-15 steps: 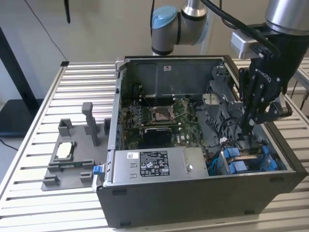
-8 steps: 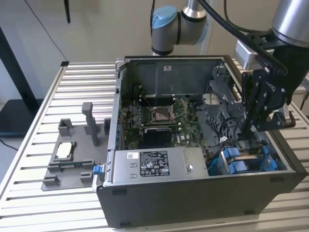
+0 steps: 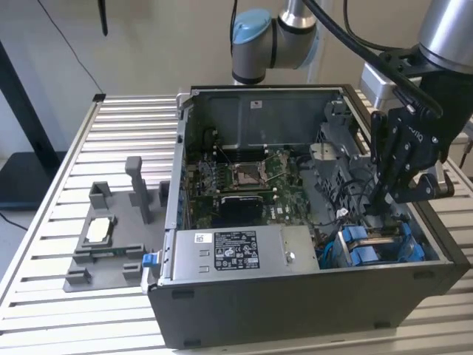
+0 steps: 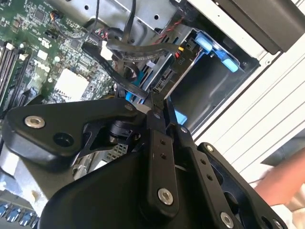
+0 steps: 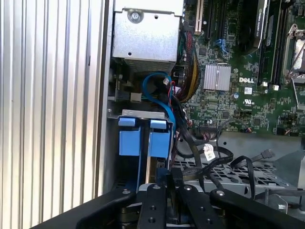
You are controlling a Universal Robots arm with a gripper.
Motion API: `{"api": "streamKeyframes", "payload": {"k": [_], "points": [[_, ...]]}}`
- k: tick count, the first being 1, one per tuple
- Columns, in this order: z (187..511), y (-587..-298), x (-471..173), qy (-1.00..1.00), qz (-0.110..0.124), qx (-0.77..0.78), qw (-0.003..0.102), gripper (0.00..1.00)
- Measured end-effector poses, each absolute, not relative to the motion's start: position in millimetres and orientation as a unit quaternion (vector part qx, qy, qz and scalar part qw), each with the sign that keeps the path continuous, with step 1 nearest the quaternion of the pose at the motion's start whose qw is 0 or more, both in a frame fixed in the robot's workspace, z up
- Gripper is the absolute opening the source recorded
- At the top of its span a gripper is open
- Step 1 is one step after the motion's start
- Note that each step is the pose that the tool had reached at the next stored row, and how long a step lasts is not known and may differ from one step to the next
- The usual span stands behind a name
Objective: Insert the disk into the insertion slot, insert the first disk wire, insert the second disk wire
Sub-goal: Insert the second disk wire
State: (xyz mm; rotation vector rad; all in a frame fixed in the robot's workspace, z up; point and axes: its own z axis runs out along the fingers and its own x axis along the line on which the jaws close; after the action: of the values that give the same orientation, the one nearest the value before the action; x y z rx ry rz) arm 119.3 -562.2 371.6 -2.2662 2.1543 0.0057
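Note:
In the exterior view my gripper [image 3: 375,211] reaches down into the open computer case at its right side, just above the insertion slot [image 3: 403,255]. The disk sits in that slot, with its blue carrier [image 3: 356,248] showing at the top. In the second wrist view the gripper [image 4: 156,112] is shut on a black flat disk wire [image 4: 126,76], held near the disk's connector end [image 4: 164,80]. In the first wrist view the gripper [image 5: 167,180] hangs beside the blue carrier [image 5: 159,142] and the slot's grey frame [image 5: 143,113].
The motherboard [image 3: 244,181] with its processor socket fills the case's middle, and the power supply [image 3: 236,251] lies along the front. Loose black cables [image 5: 214,155] crowd the bay. A grey fixture [image 3: 107,237] stands on the slatted table. A person's hand [image 4: 286,183] is outside the case.

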Motion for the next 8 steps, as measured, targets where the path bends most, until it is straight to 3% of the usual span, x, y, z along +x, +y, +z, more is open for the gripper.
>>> {"api": "streamKeyframes", "payload": {"k": [8], "points": [[370.0, -564.8, 119.3, 0.689, 0.007, -0.725, 0.013, 0.16]]}}
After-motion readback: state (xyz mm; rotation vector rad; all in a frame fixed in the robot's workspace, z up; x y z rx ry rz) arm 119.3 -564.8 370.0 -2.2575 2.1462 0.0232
